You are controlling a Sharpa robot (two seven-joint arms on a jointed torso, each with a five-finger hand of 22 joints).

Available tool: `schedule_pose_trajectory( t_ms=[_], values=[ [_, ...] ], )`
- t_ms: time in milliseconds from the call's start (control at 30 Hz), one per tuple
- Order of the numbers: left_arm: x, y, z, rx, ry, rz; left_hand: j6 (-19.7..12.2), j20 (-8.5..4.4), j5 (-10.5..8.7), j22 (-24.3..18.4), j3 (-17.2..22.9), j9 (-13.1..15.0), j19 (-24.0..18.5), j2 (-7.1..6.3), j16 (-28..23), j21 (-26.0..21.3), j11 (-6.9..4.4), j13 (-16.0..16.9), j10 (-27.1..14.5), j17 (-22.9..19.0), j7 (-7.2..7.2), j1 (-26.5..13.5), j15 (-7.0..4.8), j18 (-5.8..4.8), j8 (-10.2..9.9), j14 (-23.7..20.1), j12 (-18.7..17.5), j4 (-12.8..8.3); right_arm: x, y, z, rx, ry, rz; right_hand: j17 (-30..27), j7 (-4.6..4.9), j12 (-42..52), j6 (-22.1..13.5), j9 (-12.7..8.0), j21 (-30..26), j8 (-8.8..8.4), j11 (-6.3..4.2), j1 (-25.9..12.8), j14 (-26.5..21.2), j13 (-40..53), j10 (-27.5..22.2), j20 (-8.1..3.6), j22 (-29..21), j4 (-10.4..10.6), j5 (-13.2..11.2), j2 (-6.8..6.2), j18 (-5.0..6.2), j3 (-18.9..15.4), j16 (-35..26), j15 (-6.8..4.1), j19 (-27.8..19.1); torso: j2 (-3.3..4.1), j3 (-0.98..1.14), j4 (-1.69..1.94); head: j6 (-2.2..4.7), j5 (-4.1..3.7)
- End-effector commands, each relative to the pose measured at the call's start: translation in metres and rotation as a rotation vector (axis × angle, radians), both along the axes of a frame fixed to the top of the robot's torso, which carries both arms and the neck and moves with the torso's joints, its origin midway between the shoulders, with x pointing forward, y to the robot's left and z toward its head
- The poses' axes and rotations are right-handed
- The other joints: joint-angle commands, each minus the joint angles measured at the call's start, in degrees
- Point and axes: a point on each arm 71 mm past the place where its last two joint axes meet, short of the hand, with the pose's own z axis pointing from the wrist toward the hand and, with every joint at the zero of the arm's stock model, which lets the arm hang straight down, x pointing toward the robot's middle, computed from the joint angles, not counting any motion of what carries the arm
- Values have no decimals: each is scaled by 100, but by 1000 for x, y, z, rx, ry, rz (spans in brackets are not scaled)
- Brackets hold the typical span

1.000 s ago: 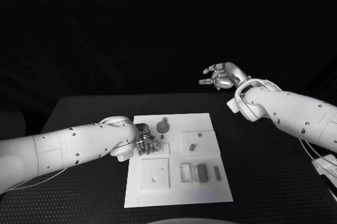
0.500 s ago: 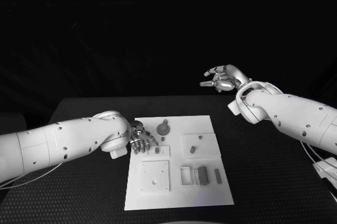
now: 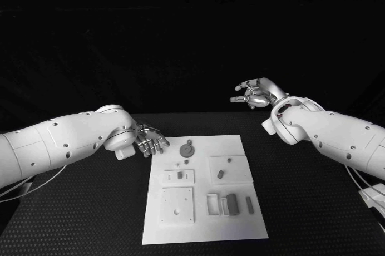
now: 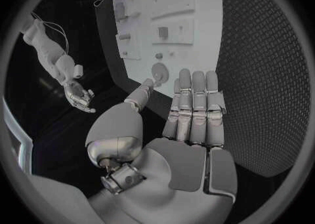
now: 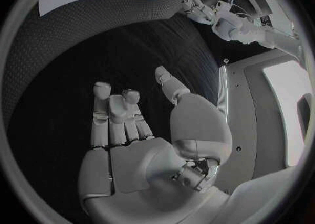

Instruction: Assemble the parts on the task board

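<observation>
No readable text, label, brand or number appeared anywhere. The white board [image 3: 203, 189] carried no legible markings, and the arms bore none either

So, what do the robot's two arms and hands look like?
Both arms are white, smooth, rounded shells dotted with small dark screw holes. The left arm and right arm each end in a silver metallic hand with segmented fingers: left hand, right hand. Thin pale cables hang under both arms.
</observation>
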Motion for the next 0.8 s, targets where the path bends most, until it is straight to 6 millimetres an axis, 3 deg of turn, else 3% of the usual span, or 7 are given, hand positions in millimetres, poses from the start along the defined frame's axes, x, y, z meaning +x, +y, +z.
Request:
schedule_pose_trajectory(
  t_ms=[33,167,200,300,533,800],
  values=[
    [6,4,1,8,-12,-4,21,-84,22,155,-64,104,291,61,352,210,-40,167,25,163,-21,56,-107,94,95,245,224,-34,0,1,-1,-4,8,13,-8,27,27,14,-6,-36,25,-10,-17,-102,-8,-43,-33,86,-10,0,31,170,-35,38,-56,-15,2,3,-12,5,7],
    [17,10,2,61,-33,3,-23,-433,26,919,-277,452,996,155,1719,1060,-225,1225,70,907,-138,106,-486,235,531,477,1524,-26,0,0,-1,-4,9,12,-9,28,28,14,-6,-36,25,-10,-17,-103,-9,-44,-33,86,-11,0,32,170,-36,38,-56,-15,1,6,6,9,8],
    [20,11,2,82,-46,3,-52,-553,37,1208,-313,567,1183,182,2175,1377,-278,1626,18,1130,-185,105,-616,282,665,539,2022,4,0,0,-1,-4,9,13,-9,28,28,13,-6,-36,25,-10,-17,-103,-10,-44,-33,86,-11,0,32,170,-36,39,-56,-15,1,5,10,13,11],
    [27,11,3,125,-72,-6,-158,-724,21,1612,-300,704,1371,113,2809,1789,-320,2179,-79,1324,-260,50,-817,338,813,636,2752,121,0,1,-1,-4,10,15,-9,28,28,12,-7,-36,25,-9,-16,-103,-10,-44,-33,86,-12,0,33,170,-36,39,-56,-15,1,4,12,15,15],
    [37,3,-4,157,-89,-18,-197,-806,19,1792,-205,732,1420,50,3110,1967,-357,2368,-153,1289,-279,80,-865,347,840,636,3063,168,1,3,-2,-3,12,18,-10,29,30,10,-8,-36,24,-9,-14,-103,-11,-44,-34,86,-14,0,37,170,-36,40,-55,-15,7,-6,-12,32,40],
    [40,0,-12,191,-83,-42,-337,-817,19,1794,-177,652,1418,14,3234,2040,-311,2386,-192,1192,-228,110,-834,337,684,608,3154,122,0,4,-2,-3,14,19,-10,30,31,7,-9,-36,23,-8,-14,-104,-13,-44,-34,86,-15,0,40,170,-38,41,-54,-15,17,-9,-26,23,13]
  ],
)
